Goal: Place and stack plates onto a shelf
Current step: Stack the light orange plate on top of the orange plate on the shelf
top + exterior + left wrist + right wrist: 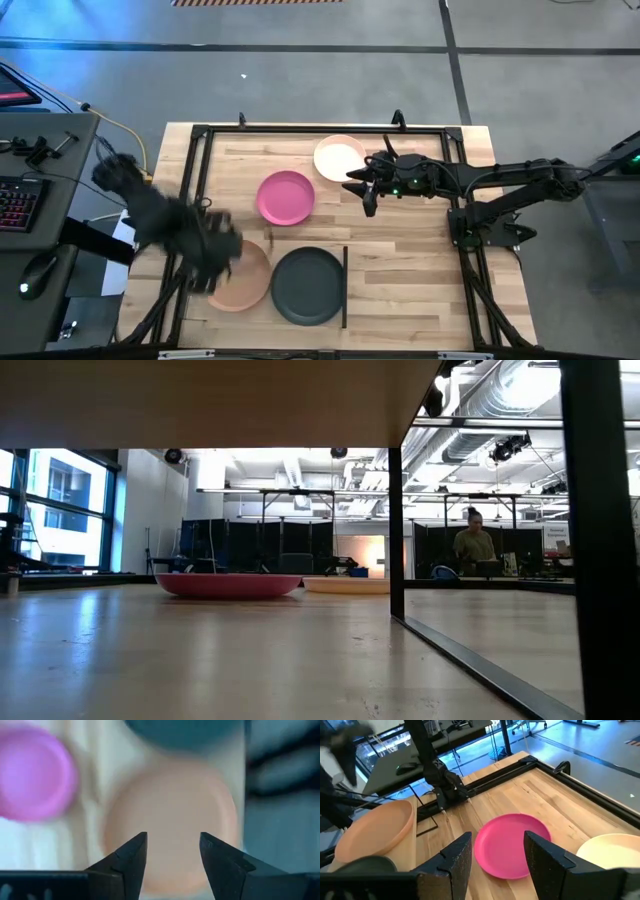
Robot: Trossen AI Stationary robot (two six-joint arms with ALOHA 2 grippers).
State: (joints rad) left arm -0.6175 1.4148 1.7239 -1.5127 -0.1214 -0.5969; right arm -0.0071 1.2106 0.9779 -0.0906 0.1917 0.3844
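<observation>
Left pincer (172, 852) gapes over the tan plate (170, 820); right pincer (495, 852) (also released) faces the pink plate (512, 845).

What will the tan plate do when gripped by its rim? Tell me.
The tan plate is shallow and holds an even round shape, so it is probably stiff, not floppy. Its smooth surface suggests a rim pinch could slip. It lies flat now, but it may tip or swing in the left gripper, whose fingers are open.
</observation>
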